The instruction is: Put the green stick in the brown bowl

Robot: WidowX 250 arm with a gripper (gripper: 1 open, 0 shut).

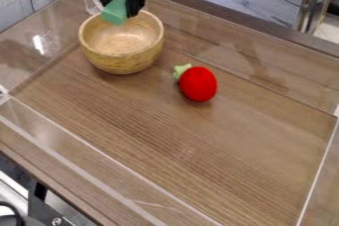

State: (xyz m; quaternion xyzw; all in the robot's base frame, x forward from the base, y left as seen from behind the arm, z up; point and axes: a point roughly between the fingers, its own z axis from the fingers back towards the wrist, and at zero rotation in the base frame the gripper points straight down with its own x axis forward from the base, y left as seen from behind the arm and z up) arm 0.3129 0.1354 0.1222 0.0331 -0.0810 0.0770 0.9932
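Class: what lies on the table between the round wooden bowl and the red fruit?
Nothing: only bare wooden table separates the bowl and the fruit, camera view.
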